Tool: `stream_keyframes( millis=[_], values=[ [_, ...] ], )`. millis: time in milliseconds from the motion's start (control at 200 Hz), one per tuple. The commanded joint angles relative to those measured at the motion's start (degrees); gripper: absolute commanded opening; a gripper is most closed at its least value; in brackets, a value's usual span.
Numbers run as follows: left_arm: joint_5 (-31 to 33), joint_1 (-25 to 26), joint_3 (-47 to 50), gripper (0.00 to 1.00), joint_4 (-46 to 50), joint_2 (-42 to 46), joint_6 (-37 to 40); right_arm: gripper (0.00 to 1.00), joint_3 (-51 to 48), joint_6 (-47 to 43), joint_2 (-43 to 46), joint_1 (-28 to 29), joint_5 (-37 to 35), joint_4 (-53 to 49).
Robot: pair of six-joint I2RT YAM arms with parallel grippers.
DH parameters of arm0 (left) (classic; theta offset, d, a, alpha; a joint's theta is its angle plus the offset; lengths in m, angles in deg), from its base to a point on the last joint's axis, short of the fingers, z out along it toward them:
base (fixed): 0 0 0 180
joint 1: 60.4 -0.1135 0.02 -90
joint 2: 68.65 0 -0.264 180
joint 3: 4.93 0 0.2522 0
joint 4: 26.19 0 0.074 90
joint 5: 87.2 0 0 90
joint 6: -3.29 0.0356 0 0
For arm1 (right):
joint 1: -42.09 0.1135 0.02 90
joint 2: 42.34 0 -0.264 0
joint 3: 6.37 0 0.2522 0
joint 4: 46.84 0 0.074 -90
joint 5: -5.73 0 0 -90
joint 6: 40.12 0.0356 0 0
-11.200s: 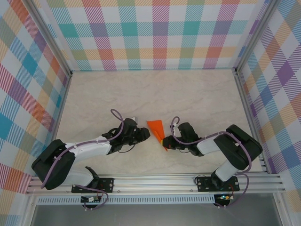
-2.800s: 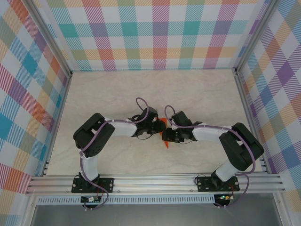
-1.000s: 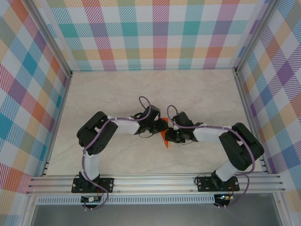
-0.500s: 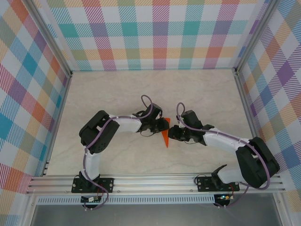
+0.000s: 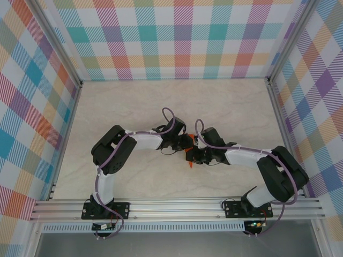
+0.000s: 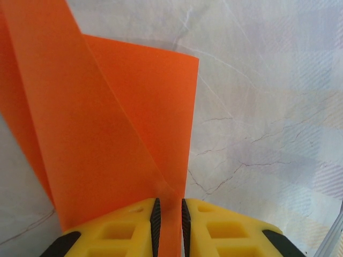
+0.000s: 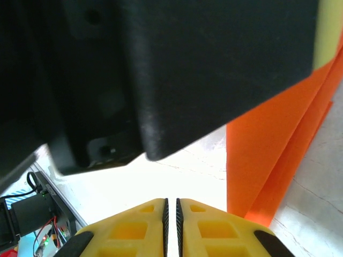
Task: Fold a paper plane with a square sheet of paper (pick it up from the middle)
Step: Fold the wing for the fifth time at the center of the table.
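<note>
Mid-fold: left gripper [image 6: 168, 214] pinches the orange paper [image 6: 107, 134] at its fold; right gripper [image 7: 172, 214] fingers are slightly open, empty, beside it. Next, in my judgement: the right opens and takes a flap

The top camera is looking down from above and behind the arm bases, taking in the whole table [image 5: 134, 107] from far off. The left wrist camera is sitting just behind the left gripper [image 6: 168, 206], facing forward along its yellow fingers [image 6: 198, 214] at the folded orange paper [image 6: 107, 134] close ahead. The right wrist camera is looking forward past the right gripper [image 7: 171, 206] from equally near, with a black housing [image 7: 161, 69] looming just ahead. All three views are sharing that paper.
</note>
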Motion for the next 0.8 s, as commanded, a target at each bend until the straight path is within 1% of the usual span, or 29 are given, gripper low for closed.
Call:
stream_keyframes(
  millis=[0,160,250,440,795],
  values=[
    [-0.5,1.3,0.0,0.21,4.0,-2.1,1.0,0.15,1.1,0.9,-0.8,0.3,-0.2,1.6],
    [-0.5,1.4,-0.2,0.21,4.1,-2.3,1.0,0.16,2.8,0.7,-3.2,0.2,-0.8,-0.3],
    [-0.5,1.4,-0.2,0.21,4.2,-2.2,1.0,0.15,2.9,0.4,-3.9,0.2,-2.4,-2.1],
    [-0.2,1.4,-0.5,0.21,5.0,-2.1,1.6,0.15,1.2,-0.7,-3.1,0.1,-4.1,-5.2],
    [-0.1,1.5,-1.0,0.21,5.7,-2.4,1.7,0.15,-2.2,-0.7,-2.9,0.1,-6.4,-7.2]
  ],
)
